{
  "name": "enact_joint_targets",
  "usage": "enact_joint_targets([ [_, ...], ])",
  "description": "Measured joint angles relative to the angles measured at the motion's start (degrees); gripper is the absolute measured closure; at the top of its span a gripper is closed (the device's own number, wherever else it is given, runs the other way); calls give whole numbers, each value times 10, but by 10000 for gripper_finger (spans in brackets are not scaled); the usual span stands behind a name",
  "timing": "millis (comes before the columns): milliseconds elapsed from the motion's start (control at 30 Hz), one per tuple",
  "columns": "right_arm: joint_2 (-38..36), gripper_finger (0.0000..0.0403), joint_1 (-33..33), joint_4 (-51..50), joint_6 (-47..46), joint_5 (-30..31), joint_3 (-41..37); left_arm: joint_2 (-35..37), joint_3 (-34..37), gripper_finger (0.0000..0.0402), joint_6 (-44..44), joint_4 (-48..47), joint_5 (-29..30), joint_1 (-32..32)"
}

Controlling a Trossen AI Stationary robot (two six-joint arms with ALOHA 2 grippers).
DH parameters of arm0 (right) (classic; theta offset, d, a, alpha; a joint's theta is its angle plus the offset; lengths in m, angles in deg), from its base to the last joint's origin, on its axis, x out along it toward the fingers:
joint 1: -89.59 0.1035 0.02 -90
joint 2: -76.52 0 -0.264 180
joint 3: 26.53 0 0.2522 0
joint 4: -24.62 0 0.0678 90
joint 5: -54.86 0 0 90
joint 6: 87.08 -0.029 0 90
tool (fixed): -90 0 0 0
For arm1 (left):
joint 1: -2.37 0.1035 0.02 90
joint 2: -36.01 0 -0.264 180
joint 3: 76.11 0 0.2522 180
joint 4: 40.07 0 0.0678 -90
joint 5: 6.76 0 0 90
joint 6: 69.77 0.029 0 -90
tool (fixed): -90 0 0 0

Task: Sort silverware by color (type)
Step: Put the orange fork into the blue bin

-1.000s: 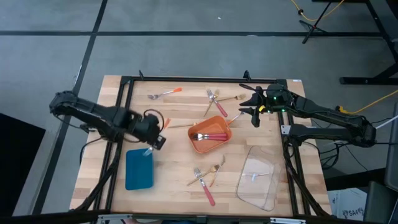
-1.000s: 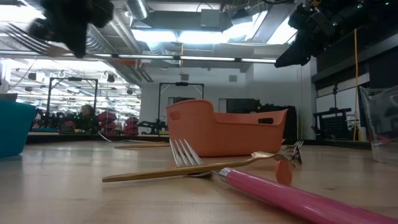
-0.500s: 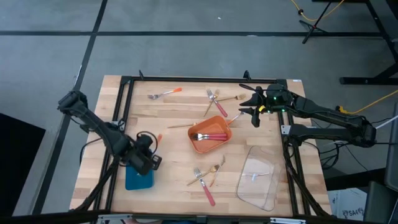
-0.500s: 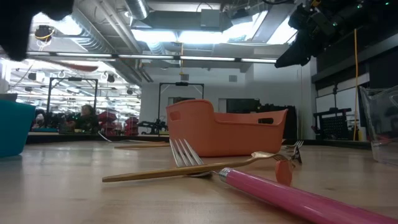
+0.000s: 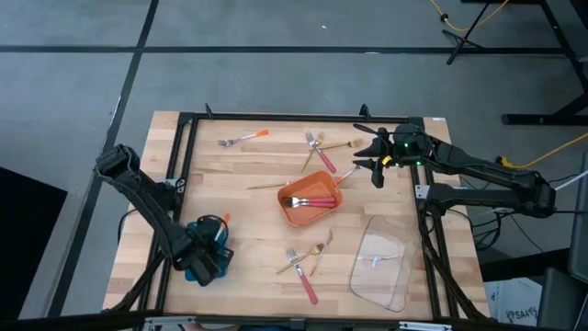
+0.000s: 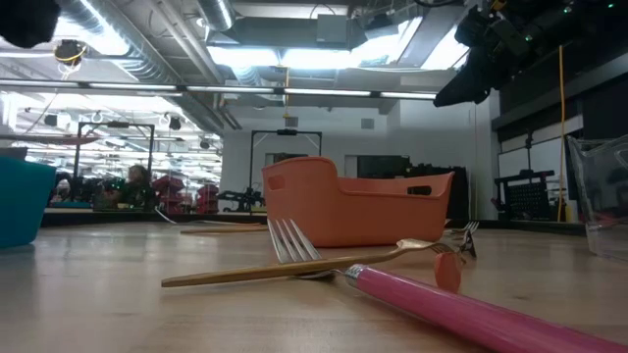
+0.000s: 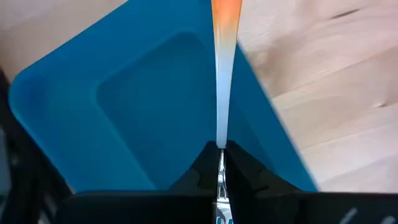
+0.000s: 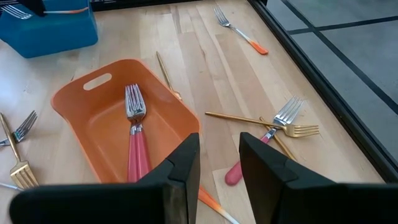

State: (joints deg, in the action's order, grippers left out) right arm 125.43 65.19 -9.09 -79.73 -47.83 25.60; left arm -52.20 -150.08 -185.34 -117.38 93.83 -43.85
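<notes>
My left gripper (image 5: 206,257) points down over the blue tray (image 7: 124,93), shut on a silver fork with an orange handle (image 7: 225,15). My right gripper (image 5: 375,162) hangs open and holds nothing above the table's far right part. An orange tray (image 5: 310,199) at mid-table holds pink-handled forks (image 8: 135,134). Loose forks lie flat on the wood: an orange-handled one (image 5: 243,139) at the far left, a mixed group (image 5: 322,147) at the far middle, a gold one (image 5: 266,186), and a near group (image 5: 303,262). My left gripper pinches the fork's silver stem (image 7: 221,140) between its two fingers, which come from above and lie across it. The tines (image 8: 15,9) stick out on one side and the orange handle (image 8: 65,10) on the other. The fork hangs about level, just over the blue tray.
A clear plastic tray (image 5: 378,262) lies at the near right. A black frame (image 5: 276,118) runs along the table's far and side edges. Bare wood lies between the blue tray and the near fork group.
My left gripper has carried the orange-handled fork toward the table's near edge and downward, turning at the wrist, and now stands low over the blue tray. It has stayed shut on the fork throughout.
</notes>
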Motion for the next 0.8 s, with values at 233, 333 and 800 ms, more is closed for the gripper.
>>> enact_joint_targets([
  [233,0,301,0,0,0,0,0,-25,0,397,2,-21,5,-16],
  [333,0,301,0,0,0,0,0,-37,0,397,3,-21,5,-21],
  [800,0,301,0,0,0,0,0,-82,0,389,6,-17,2,-32],
])
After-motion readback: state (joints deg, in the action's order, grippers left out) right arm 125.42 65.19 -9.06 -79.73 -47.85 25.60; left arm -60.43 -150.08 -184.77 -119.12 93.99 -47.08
